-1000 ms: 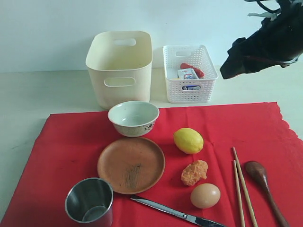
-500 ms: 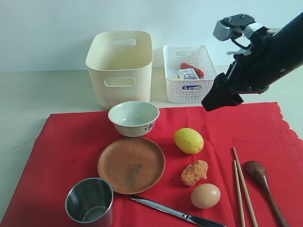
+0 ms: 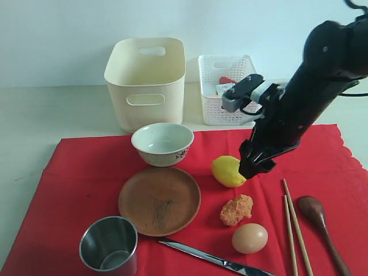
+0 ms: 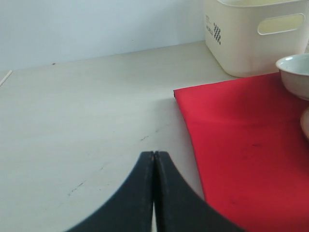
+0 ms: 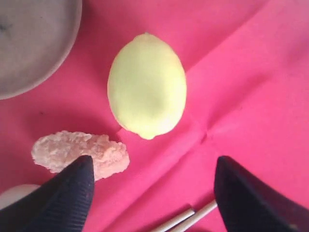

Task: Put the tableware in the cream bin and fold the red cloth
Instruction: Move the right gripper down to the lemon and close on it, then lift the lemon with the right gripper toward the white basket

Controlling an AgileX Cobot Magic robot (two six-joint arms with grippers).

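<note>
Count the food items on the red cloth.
3. The lemon lies right of the brown plate, partly behind the right gripper; the orange crumbly lump sits nearer the camera; the egg nearer still. None seems hidden.

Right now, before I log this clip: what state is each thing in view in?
red cloth, spread flat, unfolded
cream bin, upright, open-topped
bowl, upright, empty, on the cloth
plate, flat on the cloth
steel cup, upright, empty
knife, lying on the cloth
chopsticks, lying side by side
spoon, lying on the cloth
left claw, shut, empty, over bare table
right claw, open, empty, near the lemon
</note>
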